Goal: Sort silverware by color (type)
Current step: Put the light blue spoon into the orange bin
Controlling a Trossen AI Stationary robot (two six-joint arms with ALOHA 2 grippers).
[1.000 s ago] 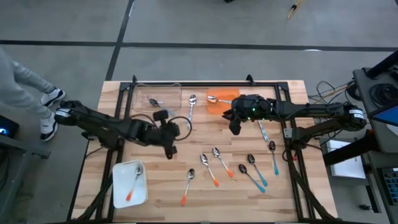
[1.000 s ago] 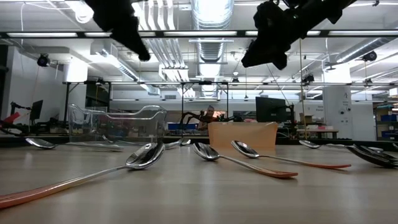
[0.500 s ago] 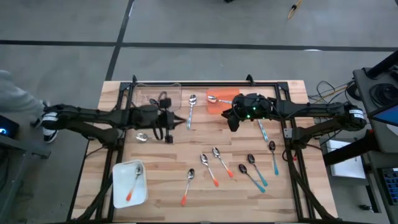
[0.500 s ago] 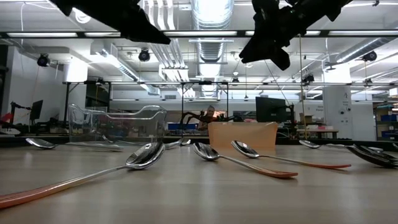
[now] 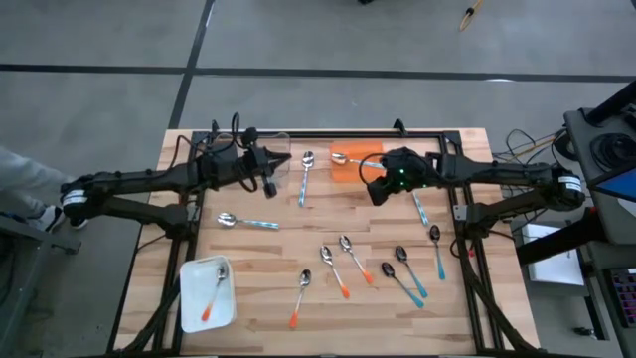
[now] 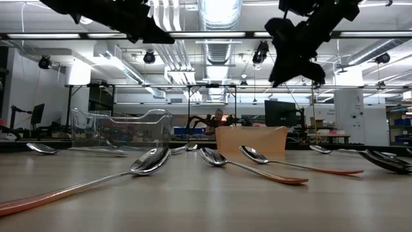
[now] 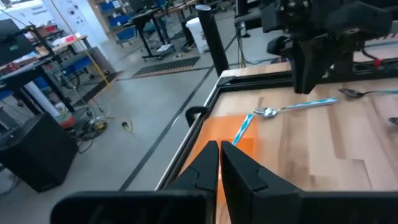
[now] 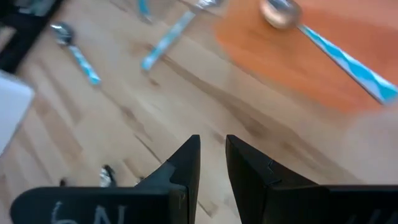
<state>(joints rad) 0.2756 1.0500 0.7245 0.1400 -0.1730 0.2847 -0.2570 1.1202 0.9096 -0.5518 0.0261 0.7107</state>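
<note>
1. Swung back across the table since the earlier frame, the left gripper [image 5: 268, 183] is now seen at the rear left, beside the clear container [image 5: 241, 151]. Its fingers are clenched on nothing.
2. Uncovered by that move, a light-blue-handled spoon [image 5: 248, 222] is seen lying flat on the wooden table [image 5: 298, 239], well apart from both grippers.
3. The right gripper [image 5: 377, 192] is held just in front of the orange tray [image 5: 363, 169]. Its fingers [image 8: 186, 163] are slightly parted and nothing is gripped between them.
4. One light-blue spoon [image 8: 323, 43] is already laid in the orange tray, and an orange-handled spoon [image 5: 213, 290] is laid in the white dish [image 5: 194, 308].
5. The silverware on the bare table is left unsorted. Orange-handled spoons [image 5: 334, 269] and teal-handled spoons [image 5: 406, 270] are scattered over the front half of the table.
6. A fresh pick is judged to be the step in hand, and the blue-handled spoon [image 5: 419, 209] just beside the right gripper looks the likeliest target.
7. For a clean lift:
   - The jaws are best opened wider.
   - The fingers should be turned across the thin handle.
   - The gripper should be lowered until the wood is nearly touched before the jaws are closed.
</note>
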